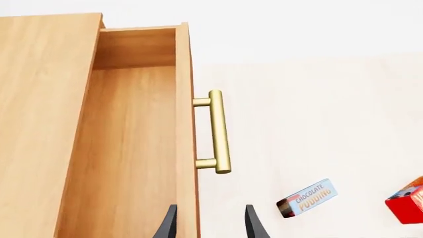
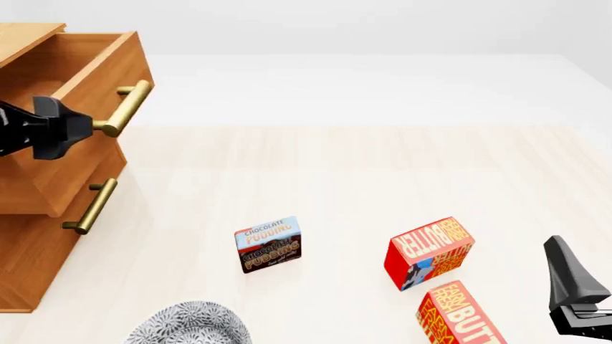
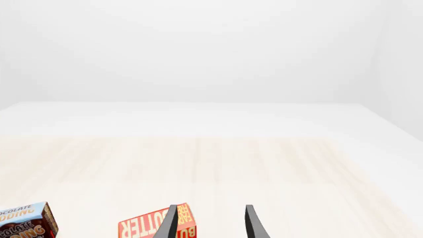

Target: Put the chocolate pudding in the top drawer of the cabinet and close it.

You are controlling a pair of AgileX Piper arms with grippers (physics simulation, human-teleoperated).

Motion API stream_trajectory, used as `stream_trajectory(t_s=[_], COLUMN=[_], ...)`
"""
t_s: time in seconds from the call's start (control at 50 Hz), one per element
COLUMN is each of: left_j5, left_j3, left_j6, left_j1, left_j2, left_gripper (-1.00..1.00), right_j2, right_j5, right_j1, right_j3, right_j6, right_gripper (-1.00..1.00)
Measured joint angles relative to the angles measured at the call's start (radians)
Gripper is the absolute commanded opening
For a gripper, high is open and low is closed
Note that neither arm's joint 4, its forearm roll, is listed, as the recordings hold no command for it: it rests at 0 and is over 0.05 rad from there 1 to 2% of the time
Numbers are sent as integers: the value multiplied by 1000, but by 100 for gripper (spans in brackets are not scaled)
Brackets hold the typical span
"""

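Cabinet (image 2: 39, 236) at table's left edge. Top drawer (image 2: 91, 72) pulled out, interior bare wood in left wrist view. Left gripper (image 2: 59, 127) just beside near end of brass handle (image 2: 125, 107); fingers apart, straddling drawer front edge, gripping nothing. Chocolate pudding (image 2: 268, 244) on table (image 2: 363, 172) behind bowl, left of centre, well apart from cabinet. Two butter boxes (image 2: 429, 252) toward front right corner. Patterned bowl (image 2: 186, 326) at front edge. Right gripper (image 2: 574, 294) at front right, fingers apart, empty.

The left gripper (image 2: 82, 129) hangs at the table's far left edge, fingers spread; the right gripper (image 2: 574, 287) is near its right corner, also spread.
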Motion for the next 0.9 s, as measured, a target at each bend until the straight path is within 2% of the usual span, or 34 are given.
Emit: stream_trajectory(t_s=[0.9], left_j5=[-29], left_j3=[-6], left_j6=[-28], left_j1=[-117], left_j2=[35], left_gripper=[100], right_j2=[0], right_j5=[0], right_j1=[0], right_j3=[0], right_j6=[0], right_gripper=[100])
